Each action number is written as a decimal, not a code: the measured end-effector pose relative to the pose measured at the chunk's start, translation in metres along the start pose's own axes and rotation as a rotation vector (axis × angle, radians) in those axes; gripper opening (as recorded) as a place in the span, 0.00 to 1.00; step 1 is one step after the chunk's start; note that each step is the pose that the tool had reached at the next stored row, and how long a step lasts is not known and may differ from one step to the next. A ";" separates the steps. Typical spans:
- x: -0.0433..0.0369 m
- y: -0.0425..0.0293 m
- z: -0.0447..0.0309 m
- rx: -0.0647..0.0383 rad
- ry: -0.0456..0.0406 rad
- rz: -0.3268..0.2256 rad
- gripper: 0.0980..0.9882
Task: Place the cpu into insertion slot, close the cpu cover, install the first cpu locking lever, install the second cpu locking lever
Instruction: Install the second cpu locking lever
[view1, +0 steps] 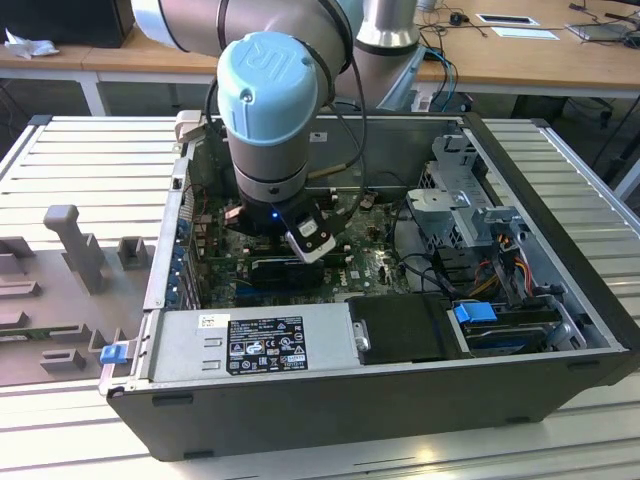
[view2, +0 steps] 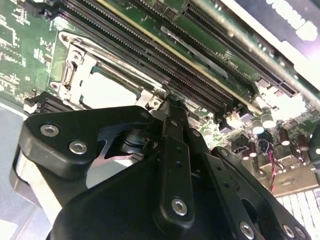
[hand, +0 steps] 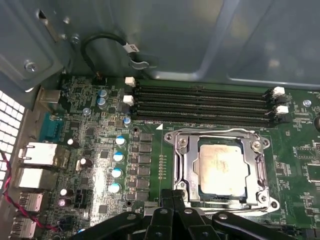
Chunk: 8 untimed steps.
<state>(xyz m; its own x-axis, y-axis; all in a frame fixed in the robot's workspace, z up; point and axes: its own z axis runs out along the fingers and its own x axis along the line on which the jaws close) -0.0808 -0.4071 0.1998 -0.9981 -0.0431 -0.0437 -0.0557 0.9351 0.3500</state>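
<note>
The cpu (hand: 222, 169) sits in the insertion slot (hand: 262, 192) under the closed cpu cover (hand: 185, 165); jaws pressed together beside it, memory slots (hand: 205, 105) and capacitors (hand: 117, 172) crowding round.

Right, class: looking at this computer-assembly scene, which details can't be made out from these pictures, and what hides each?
- Insertion slot, first wrist view: its near edge is covered by the hand.
- Cpu: whether it is fully seated cannot be told; the cpu cover overlaps its edges.
- Locking levers: too thin to separate from the socket's metal.
- Socket, exterior view: hidden behind the arm's wrist.
</note>
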 end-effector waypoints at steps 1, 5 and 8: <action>0.0002 0.0007 -0.0013 0.000 0.0001 0.000 0.01; -0.0003 0.0062 -0.0158 0.000 0.0008 0.000 0.01; -0.0005 0.0077 -0.0198 0.000 0.0009 0.000 0.01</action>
